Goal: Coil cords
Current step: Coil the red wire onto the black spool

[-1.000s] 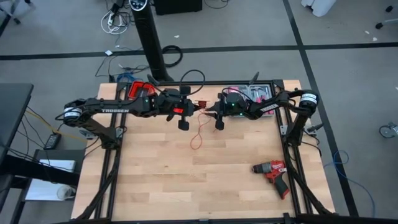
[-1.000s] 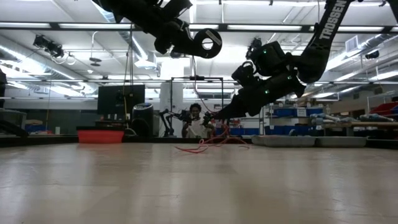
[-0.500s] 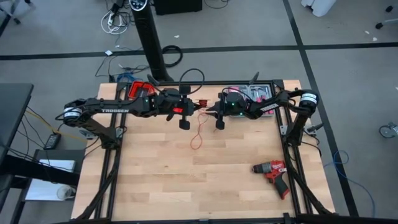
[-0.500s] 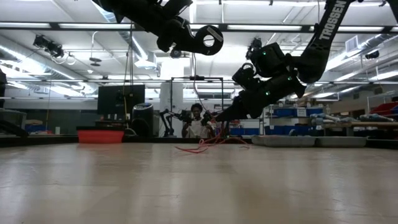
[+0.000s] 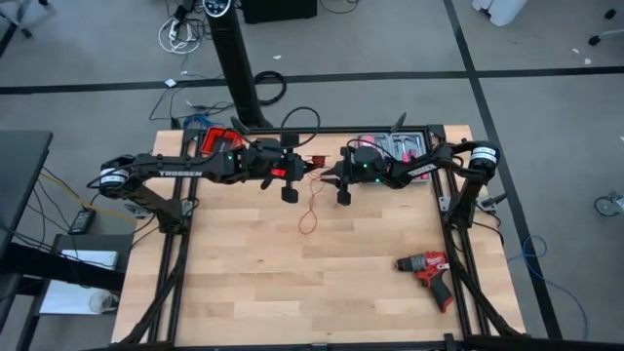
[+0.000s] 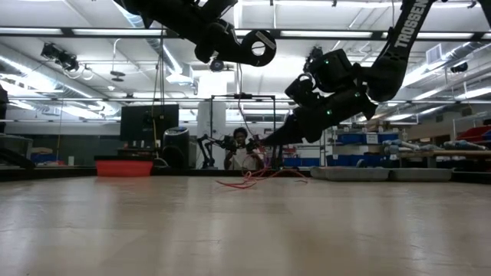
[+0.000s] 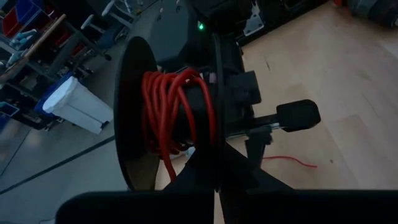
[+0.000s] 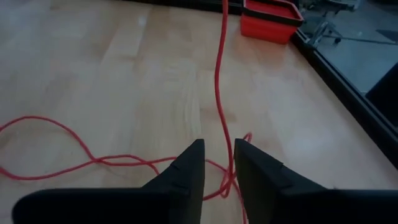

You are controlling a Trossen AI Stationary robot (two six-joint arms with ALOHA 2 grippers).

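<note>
The cord is a thin red wire. Part of it is wound on a black spool (image 7: 177, 118) held up over the far middle of the table by my left gripper (image 7: 214, 186). The rest runs down from the spool and lies in loose loops (image 5: 310, 216) on the wood. My right gripper (image 8: 219, 168) stands open just right of the spool (image 5: 330, 175), low over the table. A straight stretch of cord (image 8: 219, 93) passes through the gap between its fingers. My left gripper pinches the thin rim of one of the spool's flat discs (image 7: 214, 163) between its two shut fingers, coming roughly level from the table's left. The spool is lifted clear of the table, with its discs on edge. My right gripper has the cord (image 8: 225, 163) running close along one finger's inner side; whether it touches, I cannot tell.
A red and black drill (image 5: 429, 273) lies at the near right. A red bin (image 5: 219, 138) stands at the far left edge, and a tray of tools (image 5: 405, 146) at the far right. A person (image 6: 242, 149) sits beyond the far edge.
</note>
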